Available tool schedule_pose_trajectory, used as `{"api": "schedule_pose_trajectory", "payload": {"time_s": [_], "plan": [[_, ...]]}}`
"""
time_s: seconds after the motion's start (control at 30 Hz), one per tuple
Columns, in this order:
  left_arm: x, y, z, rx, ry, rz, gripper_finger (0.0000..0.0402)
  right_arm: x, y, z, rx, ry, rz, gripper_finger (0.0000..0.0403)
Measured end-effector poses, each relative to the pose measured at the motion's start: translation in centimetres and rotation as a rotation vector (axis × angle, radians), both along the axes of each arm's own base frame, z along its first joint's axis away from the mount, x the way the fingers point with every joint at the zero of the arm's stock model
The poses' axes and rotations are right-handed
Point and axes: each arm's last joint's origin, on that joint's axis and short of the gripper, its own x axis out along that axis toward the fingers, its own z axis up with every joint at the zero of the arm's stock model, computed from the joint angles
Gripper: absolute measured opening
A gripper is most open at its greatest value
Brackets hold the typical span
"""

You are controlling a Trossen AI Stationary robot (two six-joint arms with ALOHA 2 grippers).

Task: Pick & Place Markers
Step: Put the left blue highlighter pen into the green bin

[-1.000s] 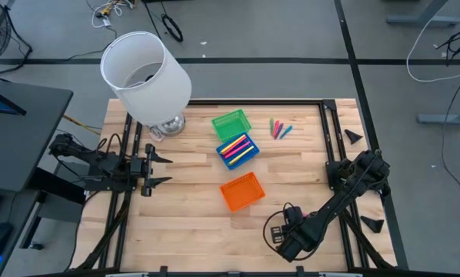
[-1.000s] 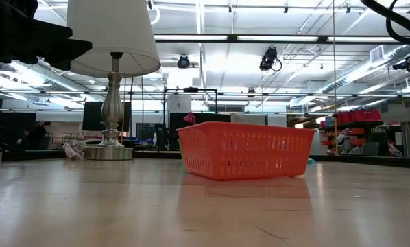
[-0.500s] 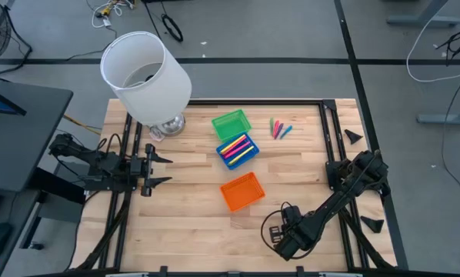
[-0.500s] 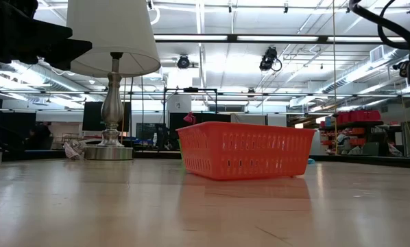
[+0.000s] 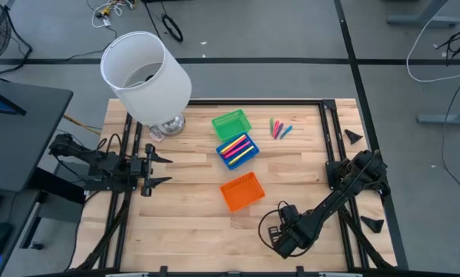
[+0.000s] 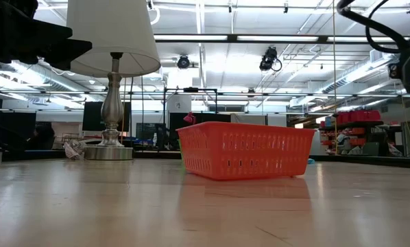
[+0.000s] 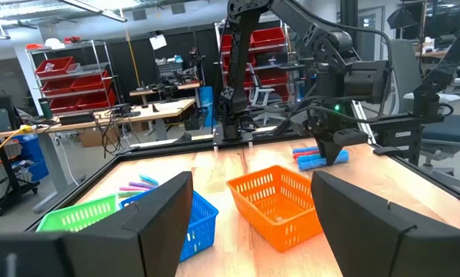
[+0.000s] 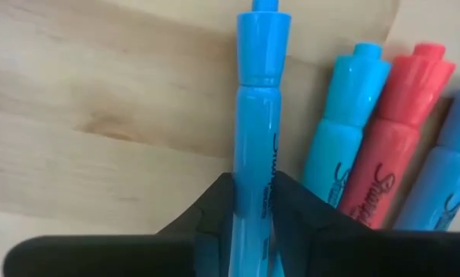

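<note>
1. Blue tray [image 5: 219, 151], frame centre: a batch of markers [image 5: 238, 148] is in it, so I judge the task partly done.
2. Orange tray [image 5: 241, 191] looks empty.
3. Left gripper [image 5: 159, 170] waits mid-left, fingers apart.
4. Right gripper [image 8: 255, 186], lower centre, clamped on blue marker [image 8: 259, 100]; three lie beside it.
5. Loose markers [image 5: 279, 128] upper right are left to do.

markers [image 5: 238, 147] in middle tray [image 5: 250, 156]

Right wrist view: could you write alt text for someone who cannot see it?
Two dark fingers of the right tool pinch a blue marker lying on a pale wooden table. Beside it lie more markers: blue, red, and another blue.
</note>
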Motion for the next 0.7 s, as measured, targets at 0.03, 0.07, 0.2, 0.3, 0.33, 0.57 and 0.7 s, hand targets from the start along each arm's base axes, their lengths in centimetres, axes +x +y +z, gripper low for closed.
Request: {"api": "schedule_pose_trajectory", "payload": {"time_s": [0.03, 0.07, 0.2, 0.3, 0.33, 0.57, 0.7], "plan": [[0.0, 0.0, 0.0, 0.000, 0.000, 0.000, 0.0273, 0.1, -0.1, 0.1, -0.008, 0.003, 0.004, 0.0072], [0.0, 0.0, 0.0, 0.000, 0.000, 0.000, 0.0273, 0.2, -0.2, 0.2, -0.017, 0.010, 0.010, 0.0072], [0.0, 0.0, 0.0, 0.000, 0.000, 0.000, 0.0273, 0.3, -0.6, 1.0, -0.031, 0.025, 0.016, 0.0071], [0.0, 0.0, 0.0, 0.000, 0.000, 0.000, 0.0273, 0.2, -1.1, 1.6, -0.035, 0.030, 0.009, 0.0071], [0.0, 0.0, 0.0, 0.000, 0.000, 0.000, 0.0273, 0.2, -1.3, 1.8, -0.036, 0.030, 0.010, 0.0071], [0.0, 0.0, 0.0, 0.000, 0.000, 0.000, 0.0273, 0.1, -2.7, 3.7, -0.038, 0.035, 0.010, 0.0071], [0.0, 0.0, 0.0, 0.000, 0.000, 0.000, 0.0273, 0.3, -3.5, 4.6, -0.026, 0.024, 0.032, 0.0071]]}}
